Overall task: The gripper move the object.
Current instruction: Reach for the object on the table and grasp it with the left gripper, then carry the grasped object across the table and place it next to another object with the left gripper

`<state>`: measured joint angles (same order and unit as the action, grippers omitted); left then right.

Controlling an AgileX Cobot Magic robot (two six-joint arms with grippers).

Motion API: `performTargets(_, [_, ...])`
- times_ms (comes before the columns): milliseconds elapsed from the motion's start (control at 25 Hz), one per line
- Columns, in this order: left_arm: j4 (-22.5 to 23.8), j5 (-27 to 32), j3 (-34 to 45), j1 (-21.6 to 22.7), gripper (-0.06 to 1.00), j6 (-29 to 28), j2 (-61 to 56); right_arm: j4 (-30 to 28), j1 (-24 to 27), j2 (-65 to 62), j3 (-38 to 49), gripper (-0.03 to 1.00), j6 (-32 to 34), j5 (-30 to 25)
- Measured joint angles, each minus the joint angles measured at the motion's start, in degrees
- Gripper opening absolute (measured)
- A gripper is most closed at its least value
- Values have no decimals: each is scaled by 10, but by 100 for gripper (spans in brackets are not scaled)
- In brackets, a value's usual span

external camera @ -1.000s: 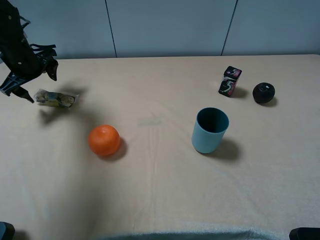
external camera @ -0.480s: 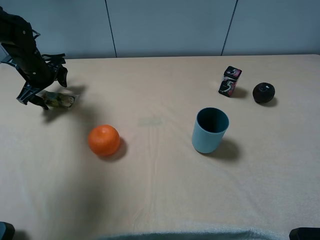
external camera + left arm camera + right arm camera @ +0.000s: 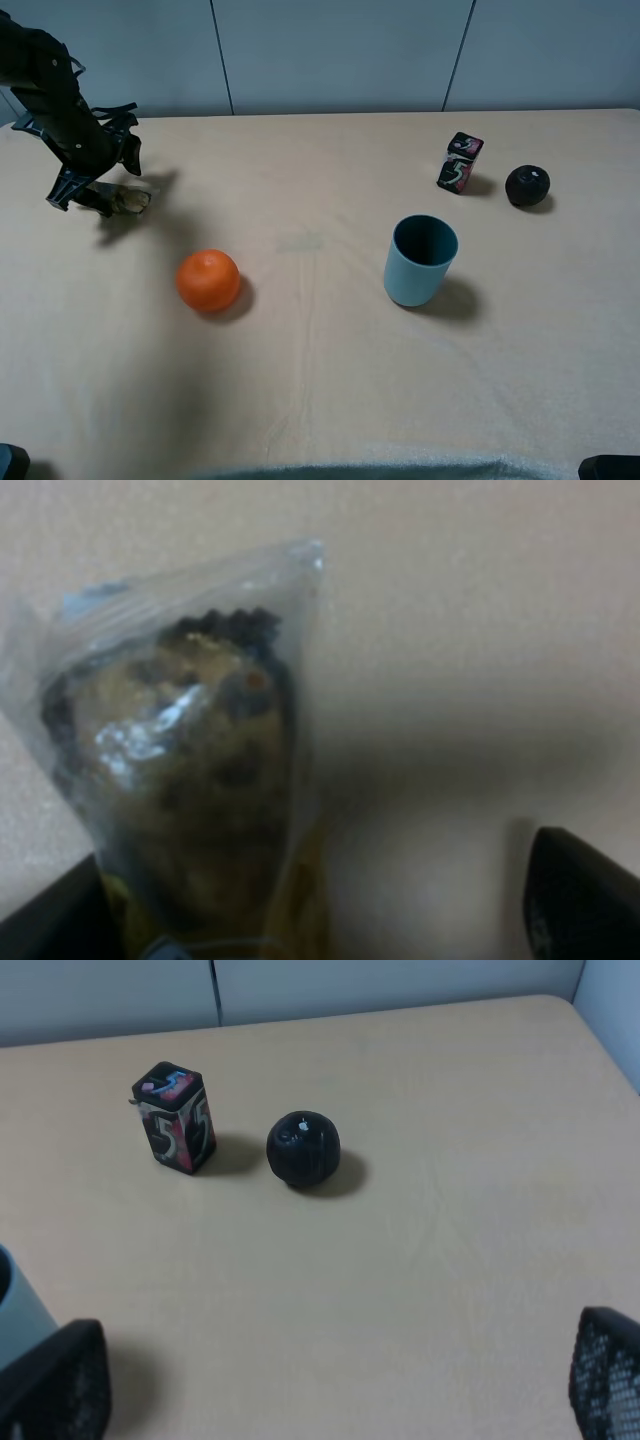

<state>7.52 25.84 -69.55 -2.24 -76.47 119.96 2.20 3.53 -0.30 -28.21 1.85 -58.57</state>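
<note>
At the far left of the worktop (image 3: 320, 380), the high camera shows us the left gripper (image 3: 95, 188) low over the chocolate packet (image 3: 127, 199). At the left wrist, we see its jaws wide, the packet (image 3: 190, 780) just beside one finger (image 3: 55, 920). At the right wrist, the right gripper (image 3: 325, 1380) stands wide too.

Exterior high view: object (image 3: 128, 199) largely hidden beneath left gripper (image 3: 98, 186); only pale end shows beyond fingers, contents too small to tell. Left wrist view: packet blurred, near end cut off by picture's edge between fingers; both fingertips (image 3: 575, 900) clipped at corners. Right wrist view: right gripper (image 3: 330, 1390) shows only two fingertip corners; cup (image 3: 14, 1310) beside one fingertip cut off by edge.
</note>
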Motion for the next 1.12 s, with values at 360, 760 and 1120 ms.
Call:
performTargets(360, [-5,17,0,-1,54,-1,0,0,0,0,0,69,0,0])
performTargets(760, [-7,21,-1,-1,22,-3,0,0,0,0,0,69,0,-1])
performTargets(1120, [-7,21,-1,-1,22,-7,0,0,0,0,0,69,0,-1])
